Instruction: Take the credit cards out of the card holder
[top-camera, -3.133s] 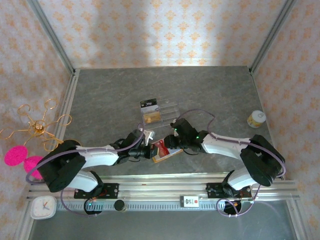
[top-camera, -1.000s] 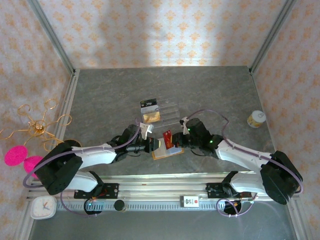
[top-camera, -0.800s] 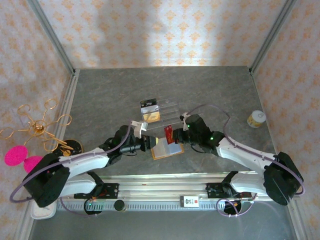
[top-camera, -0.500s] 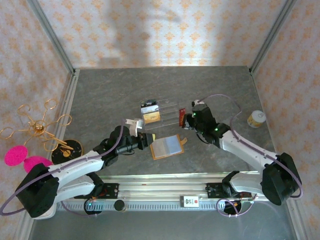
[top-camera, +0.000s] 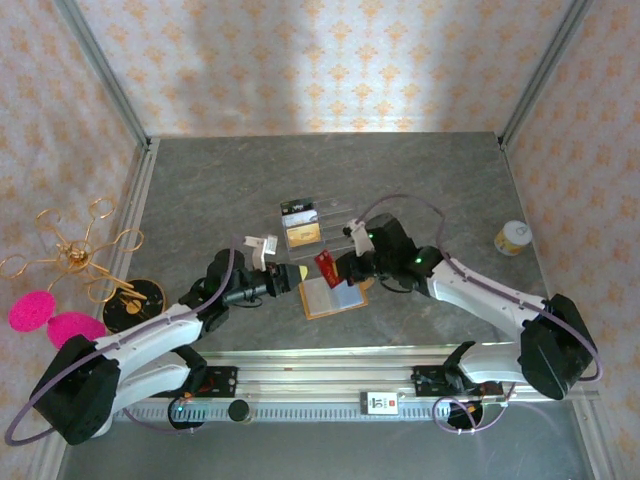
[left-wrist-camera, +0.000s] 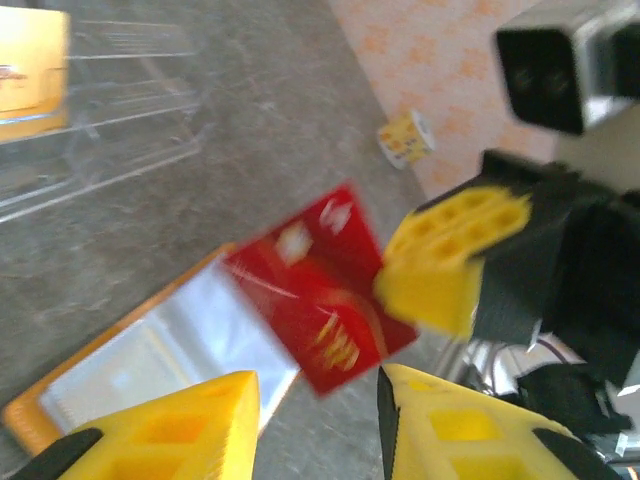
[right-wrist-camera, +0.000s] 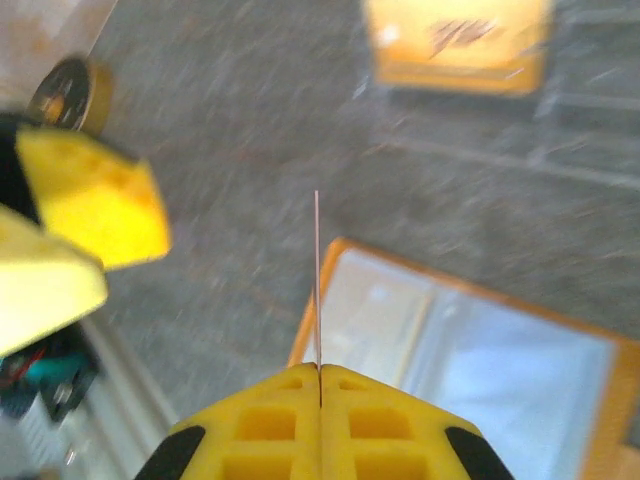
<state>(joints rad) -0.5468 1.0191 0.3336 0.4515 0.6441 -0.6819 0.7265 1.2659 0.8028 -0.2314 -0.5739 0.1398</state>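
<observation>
Pinching the red card (left-wrist-camera: 318, 290) tight above the card holder (right-wrist-camera: 480, 340), the right gripper (right-wrist-camera: 320, 372) faces the left gripper (left-wrist-camera: 318, 395), whose jaws are apart.

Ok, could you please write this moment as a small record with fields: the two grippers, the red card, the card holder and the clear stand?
left gripper: open, holding nothing, near the card holder
right gripper: shut on the red card
red card: in the air over the card holder, appears free of it
card holder: lying open on the table, clear sleeves facing up
acrylic stand: behind the card holder, with a yellow card in it
</observation>
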